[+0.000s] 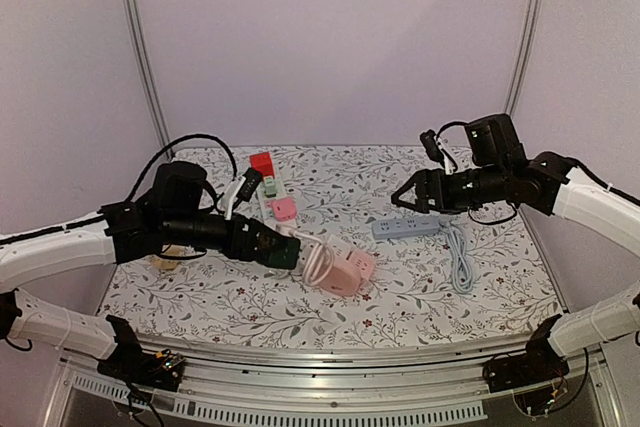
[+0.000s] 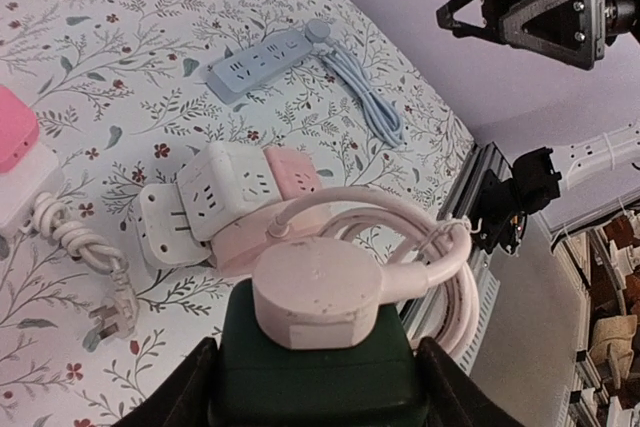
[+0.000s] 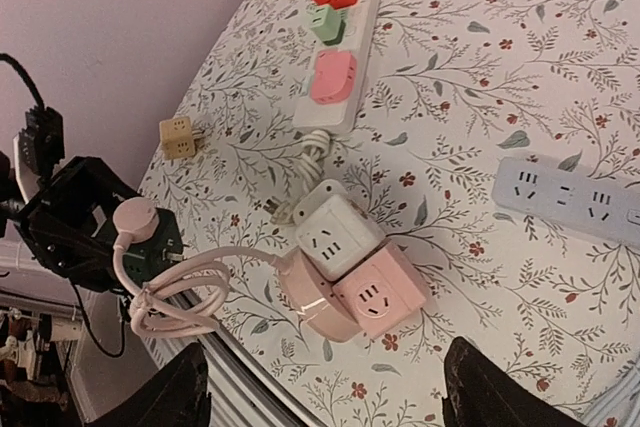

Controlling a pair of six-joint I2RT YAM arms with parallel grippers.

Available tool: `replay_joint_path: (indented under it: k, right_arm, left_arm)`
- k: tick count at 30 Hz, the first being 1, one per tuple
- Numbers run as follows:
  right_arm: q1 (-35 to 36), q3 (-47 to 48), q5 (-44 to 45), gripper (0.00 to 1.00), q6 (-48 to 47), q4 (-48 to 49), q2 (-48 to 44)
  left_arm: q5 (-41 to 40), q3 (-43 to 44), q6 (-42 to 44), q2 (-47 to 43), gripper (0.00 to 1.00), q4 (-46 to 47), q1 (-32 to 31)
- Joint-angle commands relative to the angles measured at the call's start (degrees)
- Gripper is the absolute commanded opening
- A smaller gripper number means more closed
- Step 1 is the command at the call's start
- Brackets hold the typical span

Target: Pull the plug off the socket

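Observation:
My left gripper [image 2: 312,392] is shut on a dark green socket cube [image 2: 310,372] and holds it above the table's front edge. A round pink plug [image 2: 315,292] sits in the cube's top face. Its looped pink cable [image 2: 440,257] runs to a pink and white cube socket cluster [image 2: 240,197] lying on the table. In the top view the green cube [image 1: 283,251] is just left of that cluster [image 1: 345,273]. My right gripper [image 1: 405,197] is open and empty, in the air above the blue power strip [image 1: 405,228]. In the right wrist view the plug [image 3: 133,217] stands on the cube [image 3: 152,250].
A white power strip [image 3: 345,97] carries a red, a green and a pink cube adapter at the back left. A small beige adapter [image 3: 177,137] lies near the left edge. The blue strip's grey cable [image 1: 460,262] is coiled at the right. The table's front rail [image 1: 330,352] is close below the left gripper.

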Motion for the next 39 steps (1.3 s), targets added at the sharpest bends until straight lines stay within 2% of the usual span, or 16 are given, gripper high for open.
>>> replay_joint_path:
  k: [1, 9, 16, 24, 29, 36, 39]
  right_arm:
    - [6.05, 2.39, -6.83, 0.77, -0.12, 0.36, 1.76]
    - [15.38, 5.06, -8.83, 0.73, 5.33, 4.73, 8.33]
    - [19.14, 8.35, -12.50, 0.50, 8.23, 8.98, 15.26]
    - [21.06, 11.56, -15.30, 0.36, 8.49, 8.67, 21.04]
    - [21.37, 11.16, -14.64, 0.31, 8.60, 7.65, 21.82]
    - [22.07, 10.78, -11.62, 0.25, 8.67, 5.72, 22.09]
    - [22.09, 10.78, -9.04, 0.19, 8.73, 5.24, 22.11]
  left_arm:
    - [0.26, 3.96, 3.43, 2.13, 0.09, 1.87, -3.51]
    - [-2.72, 6.14, 4.05, 6.22, 0.11, 1.68, -8.46]
    - [-3.41, 6.44, 2.81, 7.42, 0.11, 2.52, -9.76]
    - [-4.18, 6.72, 3.07, 7.42, 0.11, 2.36, -9.88]
    - [-5.18, 6.80, 3.29, 7.30, 0.11, 2.20, -9.85]
    - [-6.51, 7.03, 3.65, 6.87, 0.12, 1.38, -9.85]
    - [-6.50, 6.82, 3.49, 6.60, 0.12, 1.47, -9.85]
